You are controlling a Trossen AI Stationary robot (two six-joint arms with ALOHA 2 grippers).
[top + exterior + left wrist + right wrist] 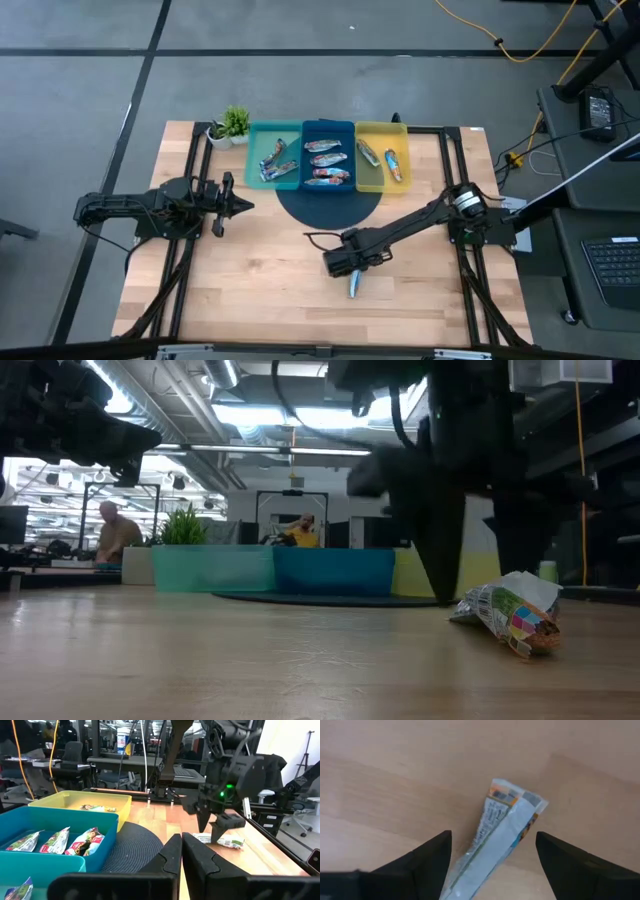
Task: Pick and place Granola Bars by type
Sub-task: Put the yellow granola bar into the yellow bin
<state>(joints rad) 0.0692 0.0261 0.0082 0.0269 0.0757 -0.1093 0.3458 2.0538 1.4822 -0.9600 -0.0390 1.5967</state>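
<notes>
One silver-wrapped granola bar (495,832) with colour print at its end lies flat on the wood near the table's near edge (354,286), also visible in the low view (512,616). My right gripper (493,837) hangs over it, pointing down and open, one finger on each side, both clear of the wrapper. It shows in the high view (350,268) too. Other granola bars lie in the teal tray (273,158), the blue tray (328,160) and the yellow tray (382,158). My left gripper (243,207) waits shut at the table's left, above the wood (181,842).
The three trays stand side by side at the table's far edge, partly on a dark round mat (328,203). A small potted plant (232,125) stands left of the teal tray. Bare wood surrounds the lone bar. People sit in the room behind the table (115,535).
</notes>
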